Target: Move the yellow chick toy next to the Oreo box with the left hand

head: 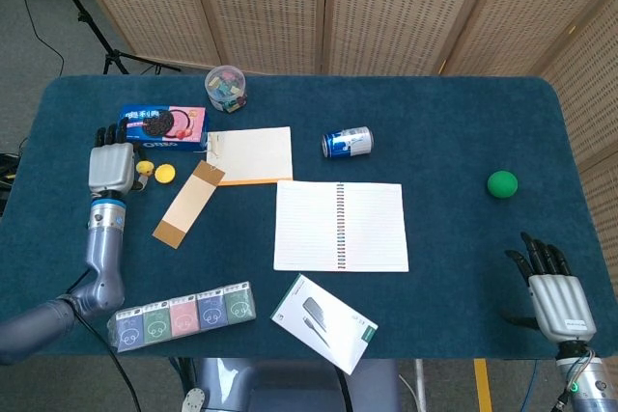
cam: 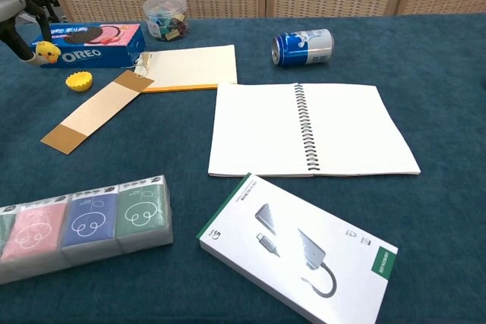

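Clear plastic jar (head: 225, 87) at far left of table (head: 454, 123), upright, lid on, filled with mixed coloured small items; kind not discernible. Oreo box (head: 161, 126) just near-left of jar, lying flat. Clear pack of tissue packets (head: 181, 315) at near left edge. Blue drink can (head: 347, 142) on its side, centre far, opening not visible.

Left hand (head: 112, 165) just left of Oreo box, close to table's left edge, gripping yellow chick toy (cam: 47, 51); toy sits at box's left end, contact with the cloth not determinable. Yellow cup-shaped piece (head: 165, 174) lying loose just right of left hand, near side of box. Brown card strip (head: 188, 204) angled beside it, far end touching yellow notepad (head: 250, 154).

Right hand (head: 553, 296) at near right corner, holding nothing, fingers spread. Green ball (head: 502, 183) alone on right side, well apart from all else. Open spiral notebook (head: 339, 226) in centre; white product box (head: 323, 322) overhanging near edge. Bare cloth around ball and along far right.
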Tool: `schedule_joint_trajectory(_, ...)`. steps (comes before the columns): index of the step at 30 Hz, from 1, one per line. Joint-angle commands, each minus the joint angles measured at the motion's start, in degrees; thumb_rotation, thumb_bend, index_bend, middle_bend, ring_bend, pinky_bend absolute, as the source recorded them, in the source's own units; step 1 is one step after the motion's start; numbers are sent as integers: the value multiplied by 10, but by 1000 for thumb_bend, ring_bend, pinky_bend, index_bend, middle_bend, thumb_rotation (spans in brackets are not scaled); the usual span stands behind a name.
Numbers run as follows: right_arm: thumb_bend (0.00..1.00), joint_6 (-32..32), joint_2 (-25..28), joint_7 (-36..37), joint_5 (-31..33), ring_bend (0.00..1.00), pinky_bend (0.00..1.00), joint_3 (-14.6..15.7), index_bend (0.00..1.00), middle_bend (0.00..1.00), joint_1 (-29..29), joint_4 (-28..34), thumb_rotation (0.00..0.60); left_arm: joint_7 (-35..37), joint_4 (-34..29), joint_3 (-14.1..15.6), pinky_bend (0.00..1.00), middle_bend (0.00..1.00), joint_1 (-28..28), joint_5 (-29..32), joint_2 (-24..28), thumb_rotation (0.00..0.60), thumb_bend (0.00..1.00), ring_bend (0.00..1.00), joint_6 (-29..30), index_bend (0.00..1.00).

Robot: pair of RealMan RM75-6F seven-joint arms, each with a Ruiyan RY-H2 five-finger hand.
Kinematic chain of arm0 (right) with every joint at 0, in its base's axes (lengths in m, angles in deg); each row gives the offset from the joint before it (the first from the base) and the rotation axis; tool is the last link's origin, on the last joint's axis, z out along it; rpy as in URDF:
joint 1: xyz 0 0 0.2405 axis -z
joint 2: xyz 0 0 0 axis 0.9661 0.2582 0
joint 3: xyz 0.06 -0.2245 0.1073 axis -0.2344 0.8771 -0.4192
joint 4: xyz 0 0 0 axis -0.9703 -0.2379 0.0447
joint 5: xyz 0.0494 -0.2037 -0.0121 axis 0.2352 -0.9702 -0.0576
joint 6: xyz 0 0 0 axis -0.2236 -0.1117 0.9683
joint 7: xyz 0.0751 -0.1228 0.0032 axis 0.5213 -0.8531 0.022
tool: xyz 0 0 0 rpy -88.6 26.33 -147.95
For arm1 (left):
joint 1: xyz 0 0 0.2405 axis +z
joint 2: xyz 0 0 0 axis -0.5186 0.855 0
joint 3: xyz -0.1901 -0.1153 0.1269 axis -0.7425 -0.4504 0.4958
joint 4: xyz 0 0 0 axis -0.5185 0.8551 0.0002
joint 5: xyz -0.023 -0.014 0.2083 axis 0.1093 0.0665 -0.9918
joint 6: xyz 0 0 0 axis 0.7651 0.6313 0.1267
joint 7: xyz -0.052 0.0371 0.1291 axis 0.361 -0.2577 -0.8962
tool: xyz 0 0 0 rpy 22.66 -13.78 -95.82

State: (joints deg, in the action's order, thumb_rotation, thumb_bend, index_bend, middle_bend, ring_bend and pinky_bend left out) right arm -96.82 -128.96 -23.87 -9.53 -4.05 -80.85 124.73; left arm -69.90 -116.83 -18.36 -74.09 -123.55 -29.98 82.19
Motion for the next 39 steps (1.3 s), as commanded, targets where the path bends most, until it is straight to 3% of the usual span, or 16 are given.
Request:
schedule_joint_trajectory(1,0,0,0,0,-1,0,60,1,172,0,0,0,600,6,28,0,0,0,-5,6,-20,600,302,0,-12,600)
schedule_joint_trajectory(20,0,6,-3,-7,2,0,60,2,173,0,-3,0,600,50,126,-6,0,0,-21,-23,-80,600,300,0,-40,610)
schedule_joint_trajectory(39,0,8,-3,-4,4,0,60,1,172,0,-4,-2,600,63,184,-21,0,0,-33,-32,-116,600,293,0,-62,611)
